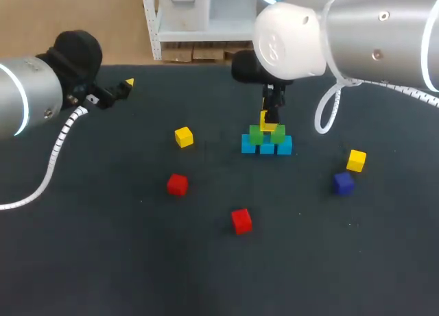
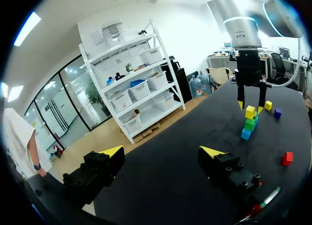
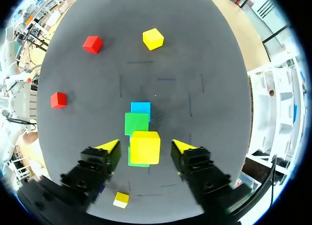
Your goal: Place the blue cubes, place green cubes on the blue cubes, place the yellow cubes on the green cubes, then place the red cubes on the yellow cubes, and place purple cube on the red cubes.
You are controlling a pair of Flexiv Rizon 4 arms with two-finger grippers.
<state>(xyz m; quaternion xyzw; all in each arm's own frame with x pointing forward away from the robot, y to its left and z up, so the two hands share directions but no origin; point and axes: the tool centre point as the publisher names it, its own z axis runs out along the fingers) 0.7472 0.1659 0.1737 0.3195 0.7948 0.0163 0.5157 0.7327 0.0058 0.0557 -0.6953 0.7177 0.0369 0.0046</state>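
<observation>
A row of blue cubes (image 1: pixel 266 147) lies mid-table with two green cubes (image 1: pixel 256 134) on top. A yellow cube (image 1: pixel 269 121) rests on the green ones. My right gripper (image 1: pixel 271 117) hangs straight over the stack. In the right wrist view the yellow cube (image 3: pixel 145 147) sits between the fingers of the right gripper (image 3: pixel 145 146) with a gap on each side, so it is open. A green cube (image 3: pixel 136 123) and a blue cube (image 3: pixel 140 108) show ahead of it. My left gripper (image 2: pixel 163 152) stands open and empty at the far left, well away from the stack (image 2: pixel 249 121).
Loose cubes lie around the stack: a yellow one (image 1: pixel 183 136) to its left, two red ones (image 1: pixel 177 184) (image 1: pixel 241 221) nearer the front, and another yellow cube (image 1: pixel 356 160) beside a purple cube (image 1: pixel 343 183) on the right.
</observation>
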